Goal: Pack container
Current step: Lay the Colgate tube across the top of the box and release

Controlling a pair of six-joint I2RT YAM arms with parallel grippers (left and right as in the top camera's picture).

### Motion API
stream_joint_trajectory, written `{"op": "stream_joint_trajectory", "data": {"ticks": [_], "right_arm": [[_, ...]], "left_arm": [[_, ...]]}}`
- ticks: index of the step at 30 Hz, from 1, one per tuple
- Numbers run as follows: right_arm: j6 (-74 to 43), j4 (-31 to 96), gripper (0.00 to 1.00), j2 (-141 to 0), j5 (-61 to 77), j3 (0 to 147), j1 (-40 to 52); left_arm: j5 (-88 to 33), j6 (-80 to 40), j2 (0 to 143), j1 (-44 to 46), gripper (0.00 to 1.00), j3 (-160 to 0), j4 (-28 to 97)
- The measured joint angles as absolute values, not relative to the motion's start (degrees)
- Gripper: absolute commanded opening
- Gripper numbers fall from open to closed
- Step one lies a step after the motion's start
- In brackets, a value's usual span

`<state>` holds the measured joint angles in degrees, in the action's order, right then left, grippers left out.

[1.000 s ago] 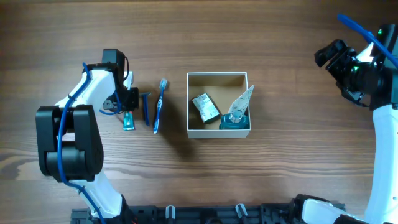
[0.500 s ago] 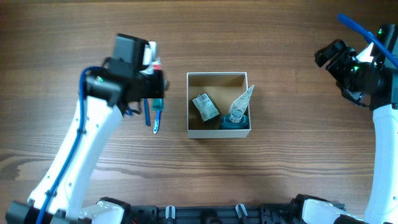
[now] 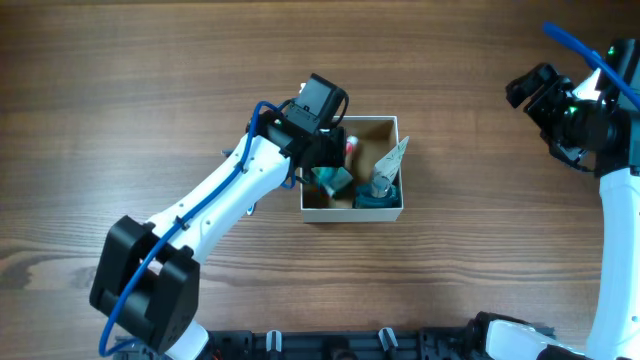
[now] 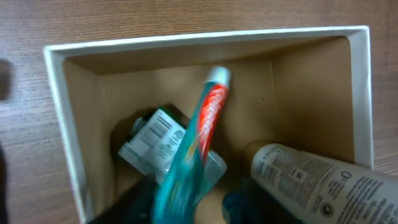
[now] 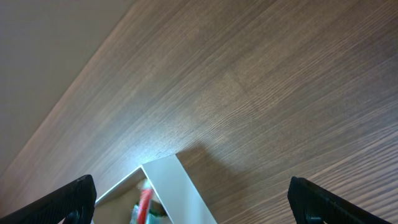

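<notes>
The container (image 3: 352, 212) is a square white cardboard box with a tan inside, at the table's middle. My left gripper (image 3: 332, 163) hangs over its left half, letting go of a teal and red toothpaste tube (image 4: 202, 140) that points into the box. In the left wrist view the box rim (image 4: 205, 38) frames a grey-labelled packet (image 4: 152, 140) and a white-labelled bottle (image 4: 311, 180) lying inside. A teal bottle (image 3: 378, 196) stands in the box's front right corner. My right gripper (image 3: 530, 90) is open and empty, high at the far right; its view shows a box corner (image 5: 180, 186).
My left arm (image 3: 215, 205) stretches across the table left of the box and covers the spot where a toothbrush and a razor lay. Bare wood table (image 3: 480, 250) lies between the box and my right arm.
My left gripper lifted the toothpaste tube from the table left of the box and carried it right, over the box. The right arm has not moved.
</notes>
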<state>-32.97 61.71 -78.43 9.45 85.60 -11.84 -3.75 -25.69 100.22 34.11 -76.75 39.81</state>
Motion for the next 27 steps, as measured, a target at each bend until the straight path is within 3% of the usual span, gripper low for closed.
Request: {"op": "stream_joint_trajectory", "data": {"ticks": [4, 7, 11, 15, 20, 23, 27], "right_arm": [[-33.0, 61.7, 1.0, -78.4, 9.4, 85.6, -11.8], [-33.0, 61.7, 1.0, -78.4, 9.4, 85.6, -11.8], [-33.0, 61.7, 1.0, -78.4, 9.4, 85.6, -11.8], [-33.0, 61.7, 1.0, -78.4, 9.5, 85.6, -11.8], [-33.0, 61.7, 1.0, -78.4, 9.5, 85.6, -11.8], [-33.0, 61.7, 1.0, -78.4, 9.4, 85.6, -11.8], [-33.0, 61.7, 1.0, -78.4, 9.4, 85.6, -11.8]], "left_arm": [[-2.7, -25.8, 95.8, 32.4, 0.7, -78.2, 45.6], [0.6, -26.0, 89.5, 28.5, 0.71, -79.5, 52.1], [4.3, -25.6, 86.2, 19.0, 0.71, -80.3, 60.5], [4.4, -22.8, 90.4, 11.9, 0.71, -74.8, 55.5], [2.3, -18.7, 99.6, 8.8, 0.68, -69.8, 49.4], [1.6, -17.8, 104.5, 7.3, 0.58, -69.6, 46.8], [0.4, -17.2, 108.3, 7.0, 0.58, -69.6, 43.5]]}}
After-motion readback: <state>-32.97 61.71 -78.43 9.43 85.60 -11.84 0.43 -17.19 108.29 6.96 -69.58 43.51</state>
